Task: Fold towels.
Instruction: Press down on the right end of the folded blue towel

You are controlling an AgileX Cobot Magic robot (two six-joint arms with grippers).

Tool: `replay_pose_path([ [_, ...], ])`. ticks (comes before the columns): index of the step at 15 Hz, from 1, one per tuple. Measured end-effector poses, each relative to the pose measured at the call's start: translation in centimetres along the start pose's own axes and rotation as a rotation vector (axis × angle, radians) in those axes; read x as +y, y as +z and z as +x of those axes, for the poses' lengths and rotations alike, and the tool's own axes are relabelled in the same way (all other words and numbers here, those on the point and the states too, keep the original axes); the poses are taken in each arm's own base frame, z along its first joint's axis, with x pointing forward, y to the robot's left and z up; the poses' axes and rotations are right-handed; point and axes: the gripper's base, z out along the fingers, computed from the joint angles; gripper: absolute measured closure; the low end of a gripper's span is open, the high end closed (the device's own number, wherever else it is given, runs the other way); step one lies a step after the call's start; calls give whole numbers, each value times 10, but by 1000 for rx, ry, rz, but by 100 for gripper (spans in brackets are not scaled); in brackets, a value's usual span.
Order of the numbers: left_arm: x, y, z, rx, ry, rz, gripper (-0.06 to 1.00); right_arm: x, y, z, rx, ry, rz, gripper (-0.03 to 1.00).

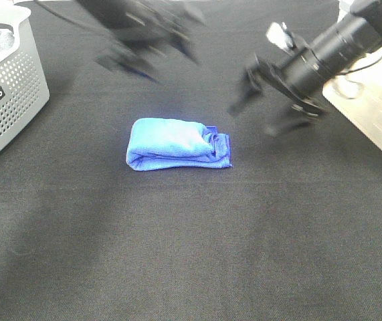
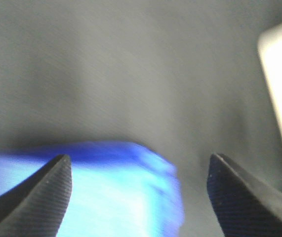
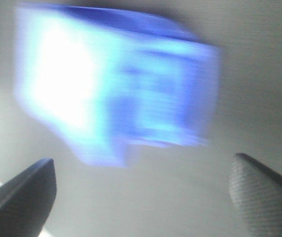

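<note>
A blue towel point(image 1: 176, 144) lies folded into a small bundle on the black cloth table point(image 1: 191, 254), near its middle. It shows blurred in the left wrist view point(image 2: 91, 192) and in the right wrist view point(image 3: 116, 89). My left gripper point(image 1: 134, 61) is blurred, in the air behind the towel, open and empty, with both fingers point(image 2: 37, 192) apart. My right gripper point(image 1: 261, 117) is open and empty, in the air to the right of the towel, its fingers point(image 3: 264, 192) spread wide.
A grey perforated basket point(image 1: 7, 93) stands at the far left edge. A white board point(image 1: 378, 107) lies at the right edge, also showing in the left wrist view point(image 2: 281, 84).
</note>
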Motion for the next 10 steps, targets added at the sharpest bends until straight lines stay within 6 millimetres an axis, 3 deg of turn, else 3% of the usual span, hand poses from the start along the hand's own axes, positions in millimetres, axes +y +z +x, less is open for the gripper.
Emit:
replay_pose_path([
  [4,40,-13,-20,2,-48,-71,22,24,6,-8,-84,14,-315,8],
  [6,43,-14,-21,-4,-33,-90,22,31,32,-2,-48,-6,-345,8],
  [8,45,-14,-22,-15,-9,-114,22,45,73,7,20,-34,-353,8],
  [10,46,-15,-22,-16,-3,-121,22,47,94,5,50,-49,-373,8],
])
